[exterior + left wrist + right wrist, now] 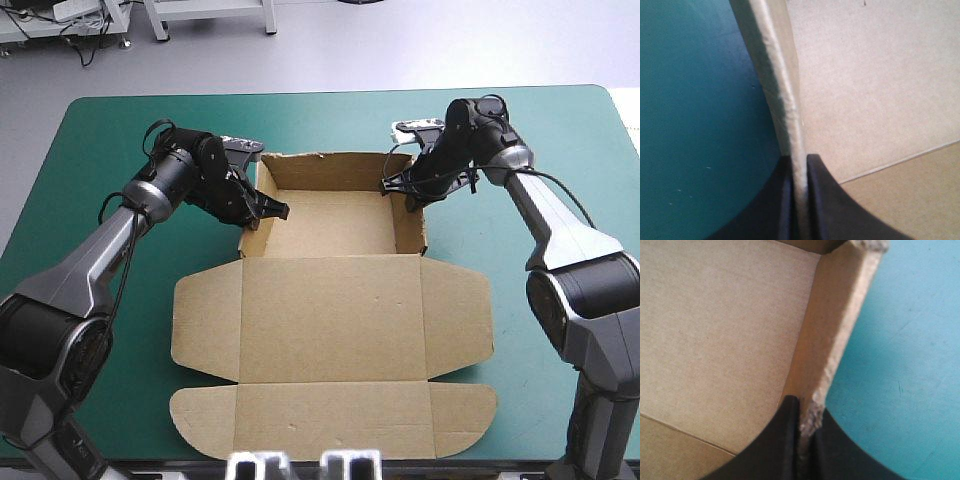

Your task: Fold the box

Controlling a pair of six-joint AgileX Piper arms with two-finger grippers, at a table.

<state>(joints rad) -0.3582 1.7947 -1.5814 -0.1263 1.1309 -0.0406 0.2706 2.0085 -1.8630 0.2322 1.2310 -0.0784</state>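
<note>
One brown box and two grippers (left gripper, right gripper).

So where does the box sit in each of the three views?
High view: the box lies mid-table, left gripper and right gripper each pinching a raised side wall.
Left wrist view: its wall runs ahead from between the fingers.
Right wrist view: the opposite wall, likewise.
Shared landmark: the teal-green cover outside each wall.

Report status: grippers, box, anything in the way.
Left gripper shut on the box, left side wall. Right gripper shut on the right side wall. Box an open tray, lid flat on the teal-green cover. Nothing in the way.
</note>
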